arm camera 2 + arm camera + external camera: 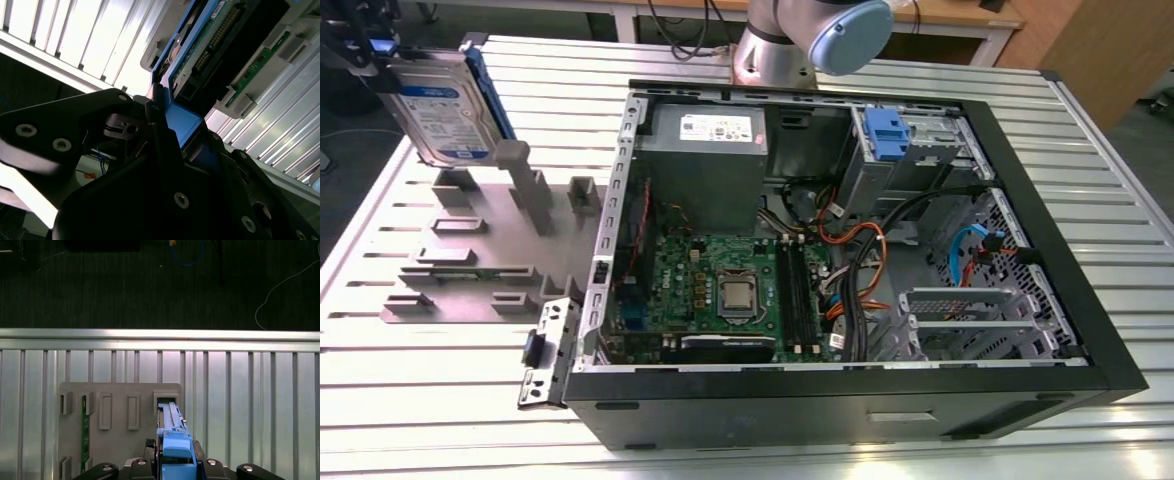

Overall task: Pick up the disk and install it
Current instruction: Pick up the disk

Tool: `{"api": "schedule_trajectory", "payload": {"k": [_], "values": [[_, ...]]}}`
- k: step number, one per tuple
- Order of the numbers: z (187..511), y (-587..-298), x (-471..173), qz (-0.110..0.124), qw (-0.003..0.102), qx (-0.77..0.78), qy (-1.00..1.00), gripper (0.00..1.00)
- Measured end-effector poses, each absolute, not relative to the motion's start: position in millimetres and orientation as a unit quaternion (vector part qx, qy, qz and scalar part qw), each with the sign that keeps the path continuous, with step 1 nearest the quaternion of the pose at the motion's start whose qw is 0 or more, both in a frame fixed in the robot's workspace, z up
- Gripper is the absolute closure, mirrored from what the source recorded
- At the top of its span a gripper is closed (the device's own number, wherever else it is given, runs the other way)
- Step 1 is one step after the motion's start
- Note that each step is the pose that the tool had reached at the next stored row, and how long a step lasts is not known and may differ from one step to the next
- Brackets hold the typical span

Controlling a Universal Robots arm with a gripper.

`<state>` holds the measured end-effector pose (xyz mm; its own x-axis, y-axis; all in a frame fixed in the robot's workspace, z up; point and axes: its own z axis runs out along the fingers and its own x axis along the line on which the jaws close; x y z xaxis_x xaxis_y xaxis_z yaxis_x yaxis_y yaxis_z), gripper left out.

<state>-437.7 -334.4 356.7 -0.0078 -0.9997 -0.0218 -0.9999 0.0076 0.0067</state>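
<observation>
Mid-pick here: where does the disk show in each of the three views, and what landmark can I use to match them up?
Exterior view: the disk stands on edge at the exterior view's far left, above the grey fixture plate.
First wrist view: the disk is edge-on, blue rail toward the camera, in front of the fixture plate.
Second wrist view: the disk shows its circuit-board side, next to the fixture plate.
Shared landmark: the fixture plate.

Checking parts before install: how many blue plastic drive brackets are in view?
1: the one framing the disk in the hand. Others may be hidden.
</observation>
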Motion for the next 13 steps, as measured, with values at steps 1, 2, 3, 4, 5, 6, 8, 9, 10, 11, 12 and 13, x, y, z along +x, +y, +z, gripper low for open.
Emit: {"api": "schedule_trajectory", "payload": {"k": [1, 2, 3, 4, 5, 6, 8, 9, 10, 11, 12, 13], "values": [[356.9, -334.4, -437.7, 0.010, 0.005, -0.704, 0.710, 0.64], [357.1, -334.4, -437.7, 0.010, 0.005, -0.704, 0.710, 0.64], [357.3, -334.4, -437.7, 0.010, 0.005, -0.704, 0.710, 0.64], [357.6, -334.4, -437.8, 0.010, 0.005, -0.704, 0.710, 0.64], [357.8, -334.4, -437.8, 0.010, 0.005, -0.704, 0.710, 0.64], [358.0, -334.4, -437.7, 0.010, 0.005, -0.704, 0.710, 0.64], [358.5, -334.4, -437.7, 0.010, 0.005, -0.704, 0.710, 0.64], [358.7, -334.4, -437.8, 0.010, 0.005, -0.704, 0.710, 0.64], [358.9, -334.4, -437.7, 0.010, 0.005, -0.704, 0.710, 0.64], [359.1, -334.4, -437.7, 0.010, 0.005, -0.704, 0.710, 0.64], [359.3, -334.4, -437.7, 0.010, 0.005, -0.704, 0.710, 0.64], [359.4, -334.4, -437.8, 0.010, 0.005, -0.704, 0.710, 0.64]]}}
